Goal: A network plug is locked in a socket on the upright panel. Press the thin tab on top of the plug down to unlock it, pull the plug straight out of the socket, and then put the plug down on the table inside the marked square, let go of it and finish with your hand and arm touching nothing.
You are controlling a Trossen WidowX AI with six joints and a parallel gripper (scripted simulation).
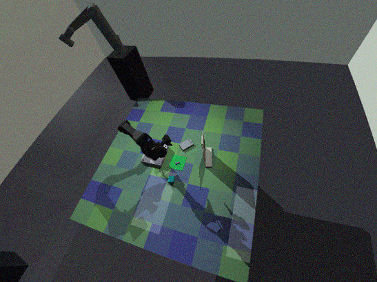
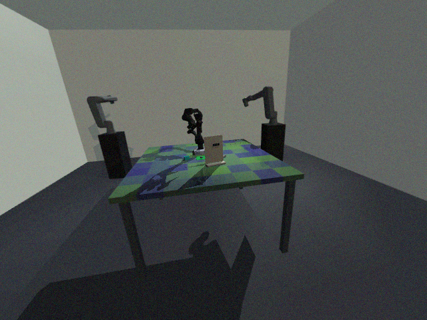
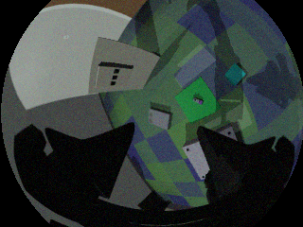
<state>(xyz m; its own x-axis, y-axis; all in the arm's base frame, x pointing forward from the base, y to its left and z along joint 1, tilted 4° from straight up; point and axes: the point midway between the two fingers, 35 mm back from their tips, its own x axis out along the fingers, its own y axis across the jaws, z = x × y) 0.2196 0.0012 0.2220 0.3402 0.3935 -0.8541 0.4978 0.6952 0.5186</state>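
The plug (image 1: 177, 163) (image 2: 201, 157) (image 3: 198, 100), small and grey with a purple part, lies on the bright green marked square (image 1: 181, 157) (image 3: 191, 113), near its middle and inside its edges. The upright beige panel (image 1: 203, 143) (image 2: 213, 153) (image 3: 144, 71) stands apart from it; its socket openings (image 3: 115, 77) show dark, with no plug in them. My gripper (image 1: 168, 141) (image 2: 190, 129) (image 3: 167, 128) is open and empty, raised above the table and away from the plug. Nothing shows between the fingers, and they touch nothing.
A light grey box (image 1: 186, 144) (image 3: 160, 118) lies between the square and the panel side. A teal block (image 1: 171, 179) (image 2: 186, 158) (image 3: 235, 75) lies beside the square. My arm's pale base plate (image 1: 150, 160) (image 3: 196, 158) is near. Two other arms stand on black pedestals off the table.
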